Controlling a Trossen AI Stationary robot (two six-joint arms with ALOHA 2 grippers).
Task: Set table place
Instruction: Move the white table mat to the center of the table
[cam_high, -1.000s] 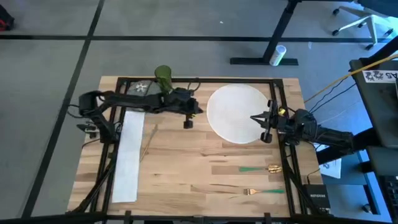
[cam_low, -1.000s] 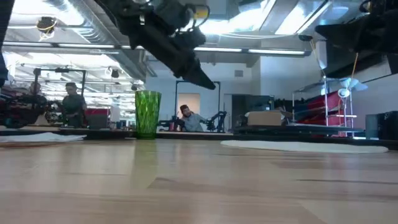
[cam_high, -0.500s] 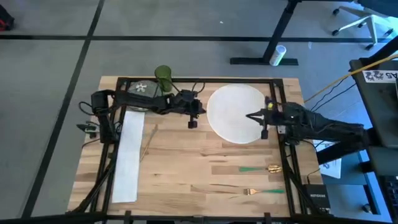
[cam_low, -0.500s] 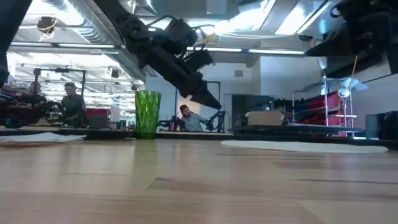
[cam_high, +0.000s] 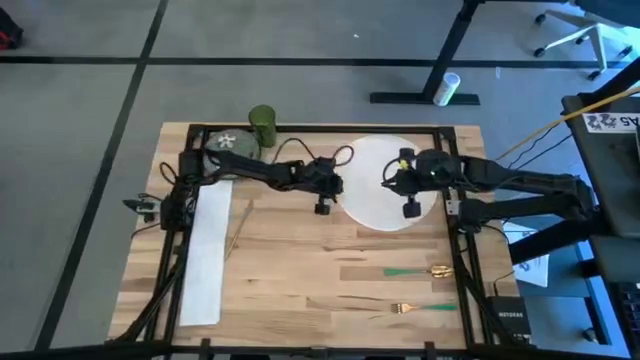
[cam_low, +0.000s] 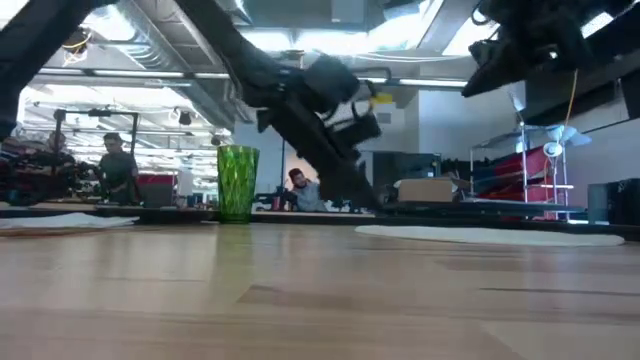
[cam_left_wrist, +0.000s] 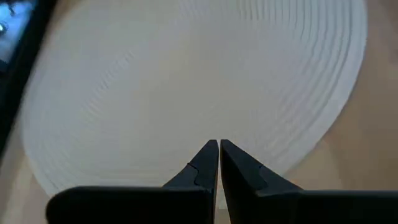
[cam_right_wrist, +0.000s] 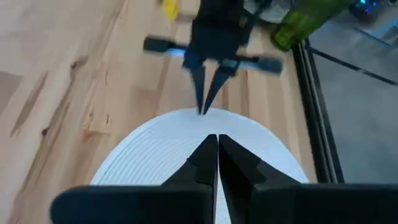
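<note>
- Pressing together, the fingers of the left gripper (cam_left_wrist: 217, 149) are shown at the near rim of the white plate (cam_high: 380, 180); the right gripper (cam_right_wrist: 212, 144), likewise closed, is held over its opposite side.
- The plate's repositioning is judged the step in hand; the fingers must be opened first.
- Both arms are stretched inward over the table (cam_high: 300, 270).

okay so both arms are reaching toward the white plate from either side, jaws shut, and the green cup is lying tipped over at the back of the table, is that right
Not quite. The green cup stands upright, as the low view shows. The rest holds: the left gripper and right gripper are at opposite sides of the white plate, jaws shut, with the cup at the back of the table.
</note>
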